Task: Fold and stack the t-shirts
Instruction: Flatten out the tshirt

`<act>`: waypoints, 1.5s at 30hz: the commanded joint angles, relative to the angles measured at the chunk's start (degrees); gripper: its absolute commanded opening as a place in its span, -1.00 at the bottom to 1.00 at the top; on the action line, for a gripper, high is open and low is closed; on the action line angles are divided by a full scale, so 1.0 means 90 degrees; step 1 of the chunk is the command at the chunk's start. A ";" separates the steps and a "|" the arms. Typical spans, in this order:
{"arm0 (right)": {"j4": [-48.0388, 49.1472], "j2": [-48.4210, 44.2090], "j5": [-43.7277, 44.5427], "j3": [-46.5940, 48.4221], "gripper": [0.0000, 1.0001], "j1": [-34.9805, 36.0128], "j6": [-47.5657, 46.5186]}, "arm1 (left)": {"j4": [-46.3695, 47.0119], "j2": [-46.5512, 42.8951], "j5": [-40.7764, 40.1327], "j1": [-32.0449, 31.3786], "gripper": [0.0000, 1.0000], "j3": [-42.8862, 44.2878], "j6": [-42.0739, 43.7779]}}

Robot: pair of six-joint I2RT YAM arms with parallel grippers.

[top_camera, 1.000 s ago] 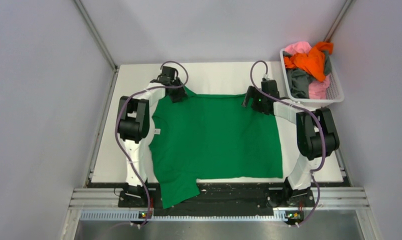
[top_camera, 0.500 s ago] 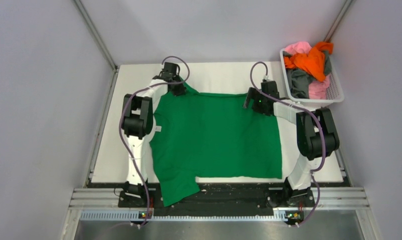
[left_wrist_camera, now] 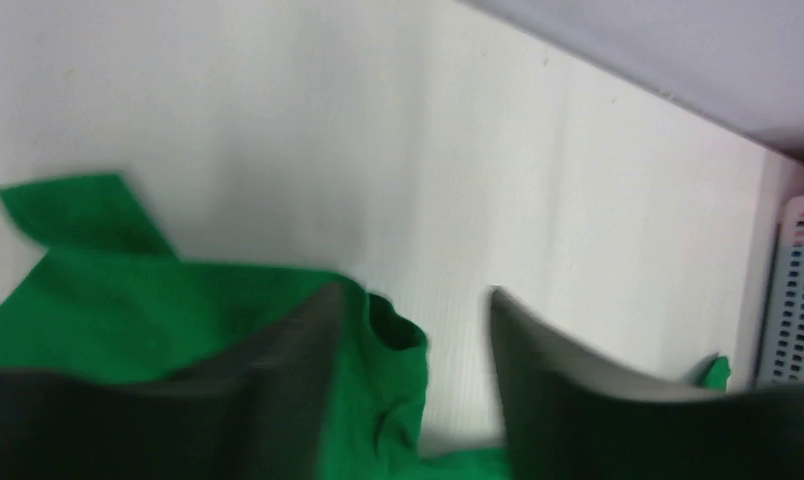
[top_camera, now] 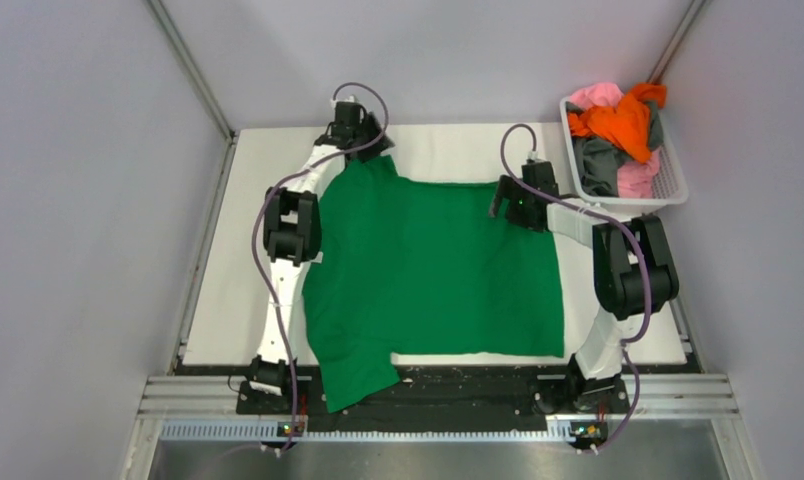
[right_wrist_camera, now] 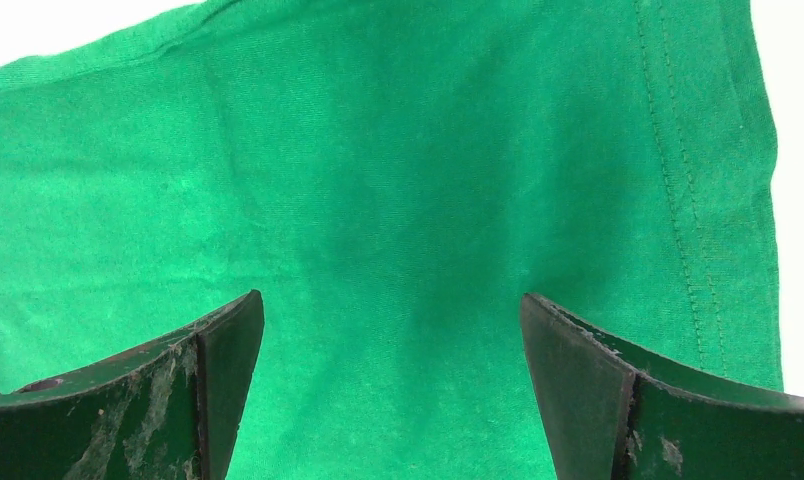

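Note:
A bright green t-shirt point(top_camera: 438, 270) lies spread flat on the white table point(top_camera: 228, 260). My left gripper point(top_camera: 370, 140) is at the shirt's far left corner, jaws apart. In the blurred left wrist view point(left_wrist_camera: 410, 300), bunched green cloth point(left_wrist_camera: 388, 370) lies against the left finger with bare table between the fingers. My right gripper point(top_camera: 500, 205) hangs open over the shirt's far right corner. In the right wrist view point(right_wrist_camera: 391, 300) the green cloth point(right_wrist_camera: 398, 150) is flat, its hem at the right. Orange point(top_camera: 618, 120), pink point(top_camera: 593, 95) and dark grey point(top_camera: 598, 165) t-shirts lie piled in the basket.
The white mesh basket point(top_camera: 668, 185) stands at the table's far right corner, and its wall shows in the left wrist view point(left_wrist_camera: 798, 290). One green sleeve point(top_camera: 353, 375) hangs over the table's near edge onto the black rail. Grey walls close in both sides.
My left arm has stretched toward the far edge and slightly right, and the shirt's far left corner has shifted that way with it. The right arm has not moved.

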 commanded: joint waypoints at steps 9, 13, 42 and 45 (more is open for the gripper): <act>0.0302 0.0038 0.0052 0.0751 0.94 -0.0022 0.0036 | 0.0362 -0.0992 0.0046 0.0006 0.98 0.0044 0.0600; 0.0694 0.0364 -0.0444 0.1007 0.94 -0.0023 0.0096 | 0.0162 -0.1948 -0.0362 0.0006 0.97 -0.1009 0.0807; -0.0013 0.3732 -0.0251 0.4242 0.90 -0.0016 0.0602 | -0.2060 0.0335 -0.0119 0.0555 0.97 0.0227 0.0455; -0.0361 0.4290 -0.0227 0.5145 0.91 -0.0022 0.0571 | -0.1844 0.0786 0.0202 0.0802 0.98 0.0984 0.0286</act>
